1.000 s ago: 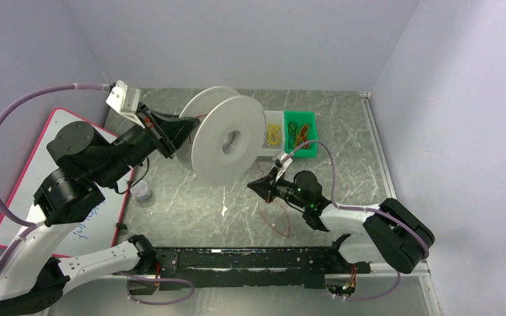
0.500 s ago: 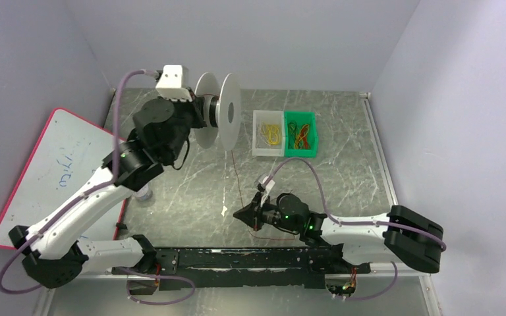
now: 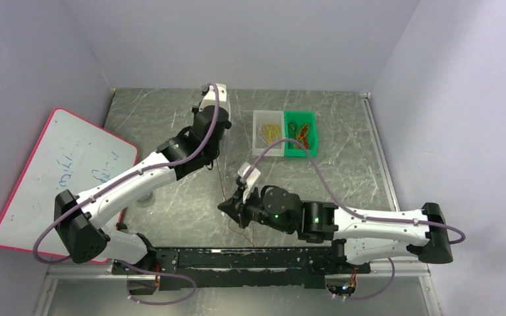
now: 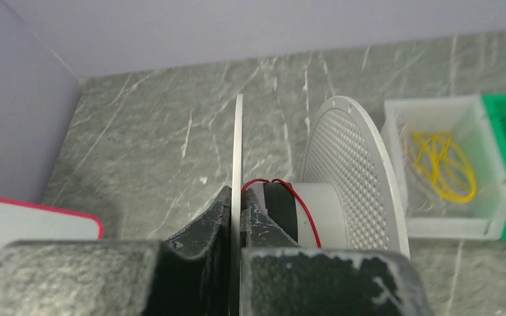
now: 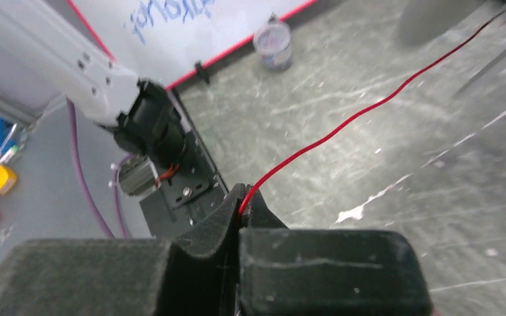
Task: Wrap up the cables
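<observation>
Two sets of jaws are pressed together, we see: the left gripper (image 4: 239,199) clamps the white spool (image 4: 352,164) by its near flange; the right gripper (image 5: 242,199) pinches the red cable (image 5: 369,108), which runs from the spool's hub above the table (image 5: 435,217).

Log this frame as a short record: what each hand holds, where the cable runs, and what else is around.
left hand: shut on the thin near flange of the white spool
right hand: shut on the red cable
cable path: from the right hand toward the spool; a red loop lies over the spool's hub
bins: white bin holding yellow cables; green bin right beside it
other: whiteboard; small jar
</observation>
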